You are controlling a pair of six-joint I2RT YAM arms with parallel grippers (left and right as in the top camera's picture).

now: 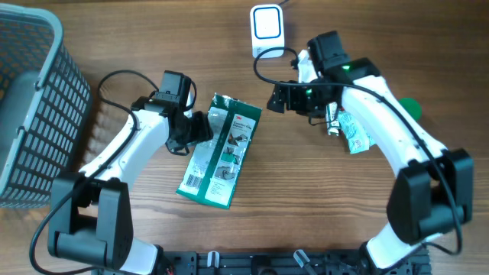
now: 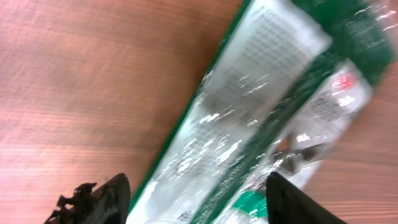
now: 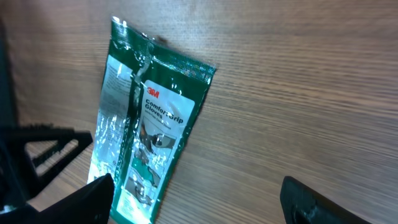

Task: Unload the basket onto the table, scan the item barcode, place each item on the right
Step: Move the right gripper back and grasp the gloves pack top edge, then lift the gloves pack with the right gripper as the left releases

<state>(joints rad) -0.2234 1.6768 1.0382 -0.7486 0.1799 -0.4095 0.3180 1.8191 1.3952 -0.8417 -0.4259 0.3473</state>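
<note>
A green and silver 3M gloves packet (image 1: 221,153) lies flat on the wooden table, its long side running from upper right to lower left. My left gripper (image 1: 195,130) is low over the packet's upper left edge. In the left wrist view the packet (image 2: 261,106) runs between the spread fingers (image 2: 106,199) of that gripper (image 2: 199,208), which is closing. My right gripper (image 1: 279,98) hovers open to the packet's upper right, with the packet's edge and bare wood between its fingers (image 3: 317,202). From the right wrist the packet (image 3: 149,130) lies at the left. A white scanner (image 1: 267,30) stands at the back.
A grey mesh basket (image 1: 30,114) fills the left edge of the table. Another small green and white packet (image 1: 351,134) lies under my right arm, with a green object (image 1: 410,107) behind it. My right arm's black cable (image 1: 267,69) loops toward my right gripper.
</note>
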